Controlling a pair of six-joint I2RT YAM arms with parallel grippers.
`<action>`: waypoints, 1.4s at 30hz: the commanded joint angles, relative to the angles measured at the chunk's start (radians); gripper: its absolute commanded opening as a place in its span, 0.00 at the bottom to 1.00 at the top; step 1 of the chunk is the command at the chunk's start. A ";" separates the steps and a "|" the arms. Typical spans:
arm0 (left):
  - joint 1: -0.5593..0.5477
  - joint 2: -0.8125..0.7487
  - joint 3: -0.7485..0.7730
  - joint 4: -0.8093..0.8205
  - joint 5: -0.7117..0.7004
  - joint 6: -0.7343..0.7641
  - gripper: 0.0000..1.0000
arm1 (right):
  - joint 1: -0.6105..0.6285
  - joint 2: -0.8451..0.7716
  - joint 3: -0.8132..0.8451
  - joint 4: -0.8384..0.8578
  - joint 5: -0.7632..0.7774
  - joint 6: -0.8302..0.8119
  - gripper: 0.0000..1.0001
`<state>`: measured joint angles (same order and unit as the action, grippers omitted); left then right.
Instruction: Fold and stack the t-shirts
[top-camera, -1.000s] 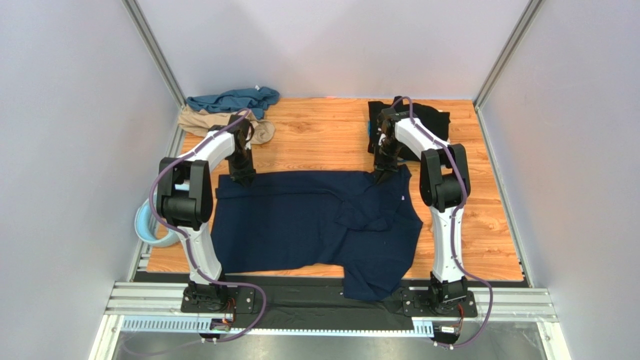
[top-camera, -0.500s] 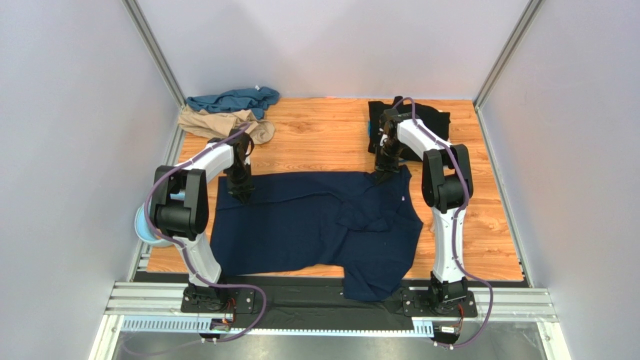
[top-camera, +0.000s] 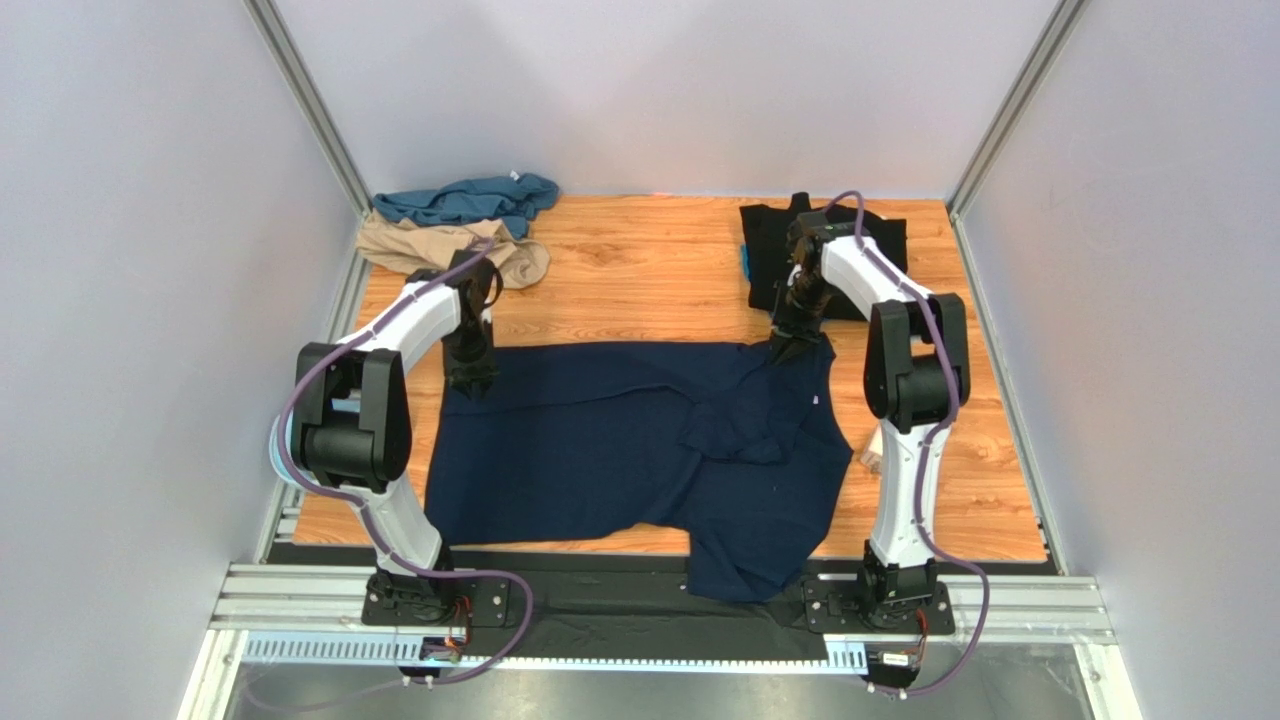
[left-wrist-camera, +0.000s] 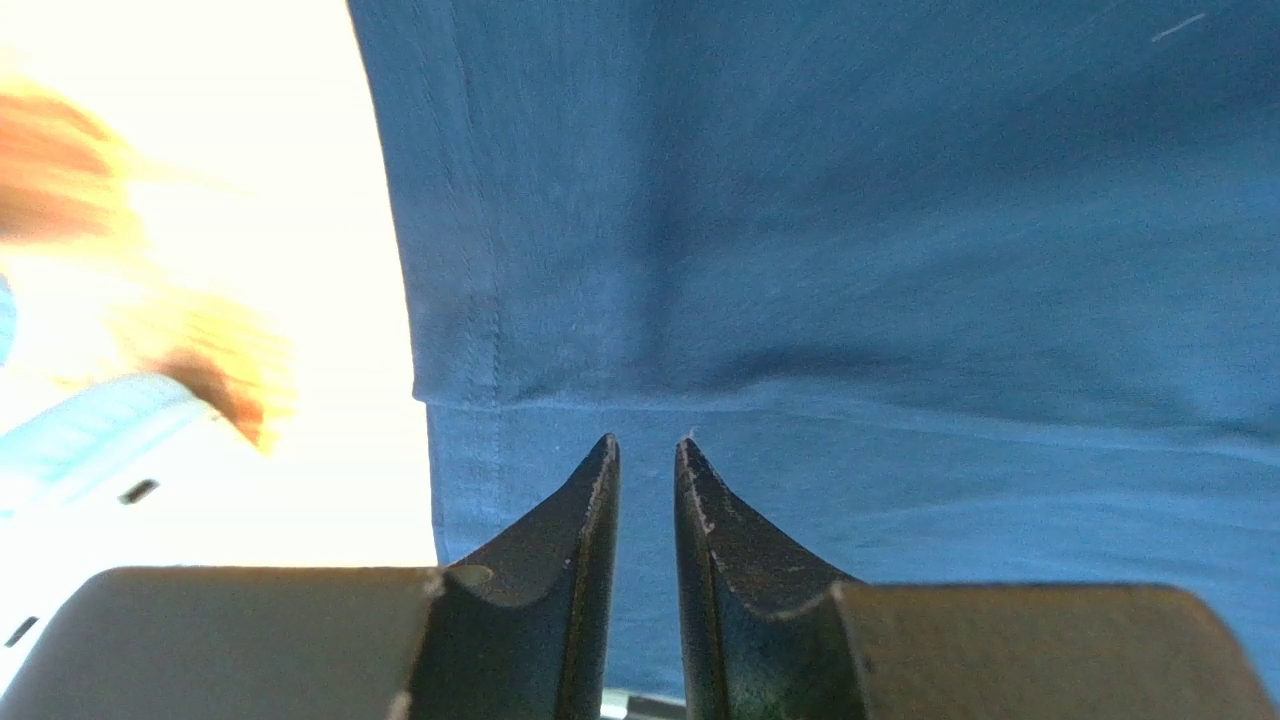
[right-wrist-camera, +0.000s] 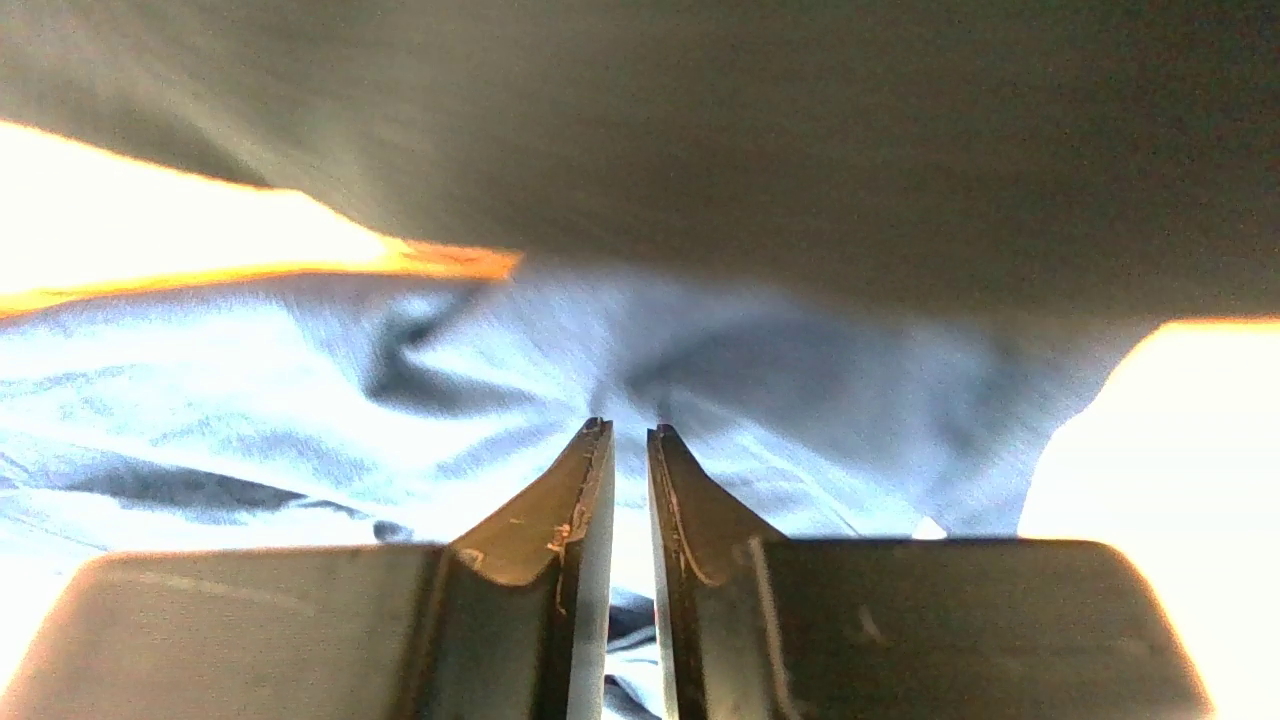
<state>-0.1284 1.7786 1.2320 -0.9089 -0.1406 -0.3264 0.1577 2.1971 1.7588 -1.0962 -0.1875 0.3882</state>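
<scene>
Both far corners of the navy t-shirt (top-camera: 631, 443), spread flat on the table (top-camera: 646, 278), are met by the left gripper (top-camera: 470, 377) and right gripper (top-camera: 786, 345), likely for stretching that edge before folding; jaws are narrowly parted, and a pinch on cloth cannot be confirmed.

A wooden tabletop (top-camera: 646, 270) is lying flat in front of me, its grain running left to right. Pale grey walls (top-camera: 661, 90) are closing it in on three sides. A metal rail (top-camera: 1022, 608) is running along the near edge. A pale blue ring (left-wrist-camera: 105, 420) is showing by the table's left edge, blurred and only partly seen.
</scene>
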 joint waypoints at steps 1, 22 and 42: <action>0.004 -0.032 0.110 0.011 -0.002 0.017 0.27 | -0.030 -0.148 -0.024 0.038 0.066 0.018 0.18; 0.036 0.280 0.305 -0.096 0.042 0.027 0.00 | -0.056 0.052 0.042 -0.042 0.132 0.000 0.00; 0.122 0.403 0.487 -0.137 0.093 0.059 0.00 | -0.104 0.062 0.051 -0.057 0.160 0.001 0.00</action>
<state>-0.0105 2.1494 1.6470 -1.0397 -0.0658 -0.2852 0.0795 2.2337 1.7832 -1.1450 -0.0902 0.3809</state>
